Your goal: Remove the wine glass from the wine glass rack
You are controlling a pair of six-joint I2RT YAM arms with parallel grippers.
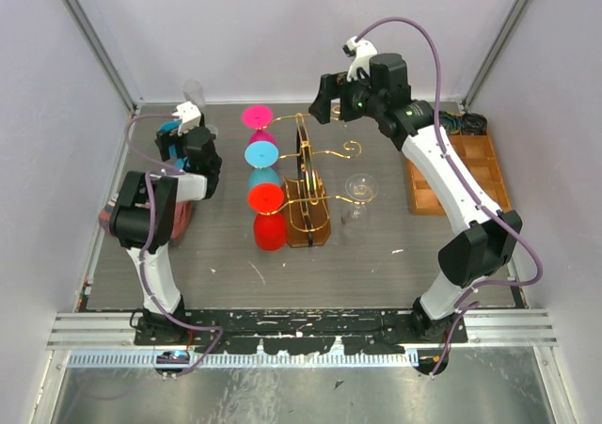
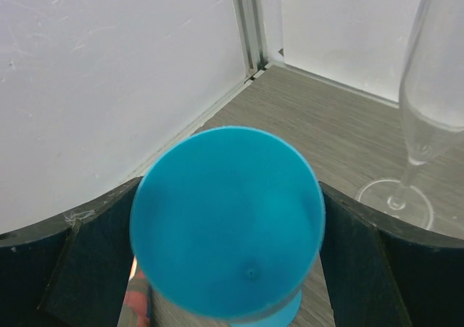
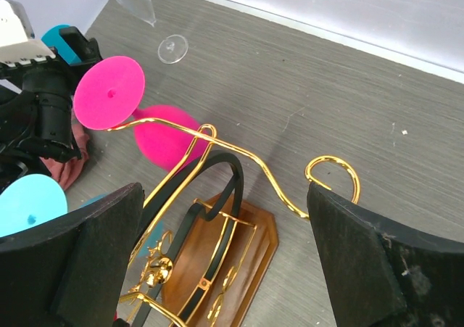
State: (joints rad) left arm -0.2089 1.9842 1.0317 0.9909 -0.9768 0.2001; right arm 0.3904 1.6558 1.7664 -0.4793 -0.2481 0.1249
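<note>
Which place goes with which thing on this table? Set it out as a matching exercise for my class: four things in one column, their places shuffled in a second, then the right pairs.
Things
1. pink glass
2. tall clear flute
3. wooden tray
4. short clear glass

Places
A. hanging on the right side of the rack
B. standing in the far left corner
C. hanging on the left side of the rack
D. lying at the right edge

Pairs: 1-C, 2-B, 3-D, 4-A
</note>
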